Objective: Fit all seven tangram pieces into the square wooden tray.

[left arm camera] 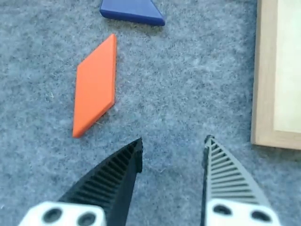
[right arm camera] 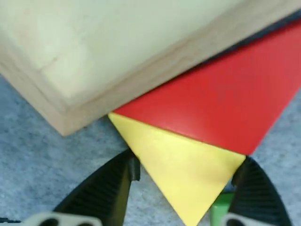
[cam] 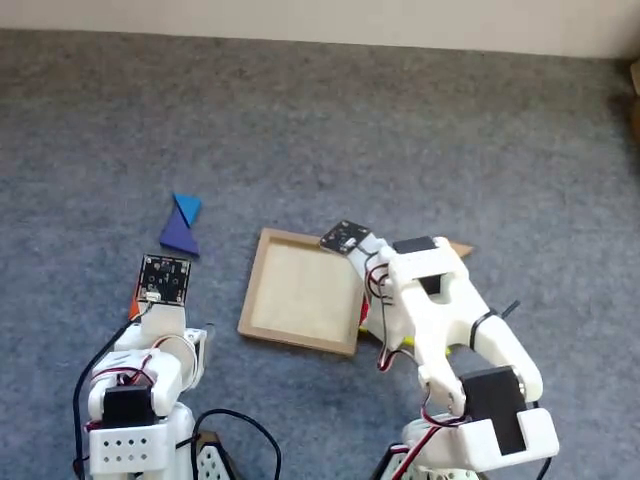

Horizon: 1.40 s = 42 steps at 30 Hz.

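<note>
The square wooden tray [cam: 256,290] lies flat on the grey carpet [cam: 420,130], between my two arms. In the right wrist view one tray corner [right arm camera: 70,110] shows, with the red triangle [right arm camera: 225,99] lying against the tray's outer rim. The yellow triangle [right arm camera: 183,155] lies against the red one's edge, just off that corner. A green piece [right arm camera: 219,210] shows past the yellow triangle's point; its shape cannot be told.

My right claw [right arm camera: 187,167] is spread wide, one finger on each side of the yellow triangle. Whether the fingers touch it cannot be told.

My left claw [left arm camera: 173,140] is spread apart with nothing between the fingers, above bare carpet beside the tray's other side [left arm camera: 264,70]. The orange parallelogram [left arm camera: 95,87] lies flat just ahead of it. The dark blue piece [left arm camera: 132,10] lies beyond that, apart from it. In the high view a light blue triangle [cam: 186,208] touches the dark blue piece on its far side.
</note>
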Available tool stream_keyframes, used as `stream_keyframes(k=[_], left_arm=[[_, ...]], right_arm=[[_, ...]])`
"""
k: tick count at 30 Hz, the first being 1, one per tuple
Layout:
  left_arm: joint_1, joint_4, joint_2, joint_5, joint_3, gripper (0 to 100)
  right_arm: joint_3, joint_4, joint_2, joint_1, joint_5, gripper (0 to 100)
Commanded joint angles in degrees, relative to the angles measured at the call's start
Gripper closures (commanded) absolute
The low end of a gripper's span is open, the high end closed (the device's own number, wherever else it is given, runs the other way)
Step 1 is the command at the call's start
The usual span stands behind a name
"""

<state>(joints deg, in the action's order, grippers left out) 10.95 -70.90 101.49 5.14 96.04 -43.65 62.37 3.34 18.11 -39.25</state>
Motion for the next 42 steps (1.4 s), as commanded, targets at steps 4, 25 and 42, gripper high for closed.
stream_keyframes(k=[4,25,42], left_arm=[[0.31,-0.26,2.86,-0.53,1.19,79],[0.31,-0.26,2.86,-0.53,1.19,79],[0.31,-0.26,2.86,-0.53,1.19,79]], right_arm=[[1.27,-1.63,-0.75,-3.65,-0.88,73.5],[3.56,-2.07,-1.36,3.47,-0.62,58.7],[1.71,-5.49,-1.36,7.34,-5.36,58.8]])
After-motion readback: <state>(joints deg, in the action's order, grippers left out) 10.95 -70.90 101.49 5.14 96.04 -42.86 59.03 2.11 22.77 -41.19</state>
